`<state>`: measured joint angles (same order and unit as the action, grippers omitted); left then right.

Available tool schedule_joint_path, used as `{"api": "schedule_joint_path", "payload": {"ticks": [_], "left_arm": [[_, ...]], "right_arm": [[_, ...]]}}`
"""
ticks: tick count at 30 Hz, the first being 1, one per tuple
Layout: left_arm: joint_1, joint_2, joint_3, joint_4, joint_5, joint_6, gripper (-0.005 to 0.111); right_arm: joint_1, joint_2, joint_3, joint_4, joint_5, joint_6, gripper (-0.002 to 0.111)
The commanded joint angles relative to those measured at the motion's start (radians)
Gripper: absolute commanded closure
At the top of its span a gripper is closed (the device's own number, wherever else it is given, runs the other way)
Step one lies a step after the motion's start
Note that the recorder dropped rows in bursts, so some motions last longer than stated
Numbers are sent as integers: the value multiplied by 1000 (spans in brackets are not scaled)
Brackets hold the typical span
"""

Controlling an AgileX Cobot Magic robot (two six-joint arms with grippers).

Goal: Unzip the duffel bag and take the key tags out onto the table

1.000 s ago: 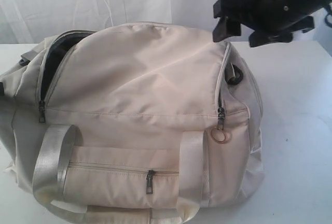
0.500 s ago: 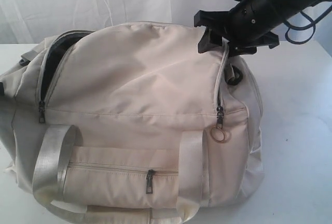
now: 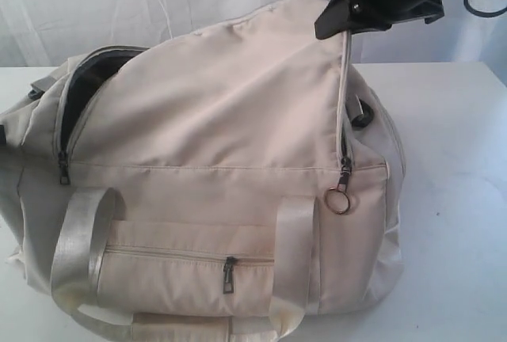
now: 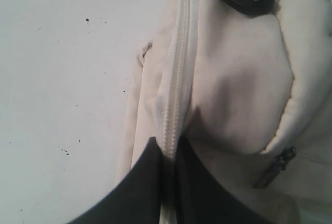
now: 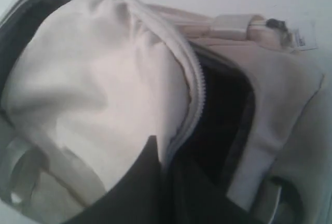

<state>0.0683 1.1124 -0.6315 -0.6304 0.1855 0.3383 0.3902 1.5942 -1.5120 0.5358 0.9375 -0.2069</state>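
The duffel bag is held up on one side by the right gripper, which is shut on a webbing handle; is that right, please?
Not quite. The right gripper is shut on the zip edge of the duffel bag, not on a handle. The webbing handle hangs untouched on the front. The exterior view shows this.

Cream duffel bag (image 3: 214, 144) on white table (image 3: 451, 120), top flap (image 3: 238, 96) raised, zip (image 3: 344, 104) apparently open.
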Motion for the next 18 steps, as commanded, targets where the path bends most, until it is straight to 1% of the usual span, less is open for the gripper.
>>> {"api": "schedule_joint_path", "payload": {"ticks": [1, 4, 11, 16, 17, 18], "left_arm": [[0, -7, 1, -15, 3, 1, 106], [0, -7, 1, -15, 5, 1, 106], [0, -7, 1, -15, 9, 1, 106], [0, -7, 1, -15, 9, 1, 106], [0, -7, 1, -15, 9, 1, 106], [0, -7, 1, -15, 9, 1, 106]], "right_arm": [[-1, -51, -9, 65, 193, -127, 108], [3, -85, 10, 105, 284, -198, 108], [82, -232, 196, 138, 284, -247, 108], [173, -336, 364, 208, 284, -342, 108], [199, -352, 398, 215, 284, -363, 108], [236, -377, 468, 215, 284, -382, 108]]}}
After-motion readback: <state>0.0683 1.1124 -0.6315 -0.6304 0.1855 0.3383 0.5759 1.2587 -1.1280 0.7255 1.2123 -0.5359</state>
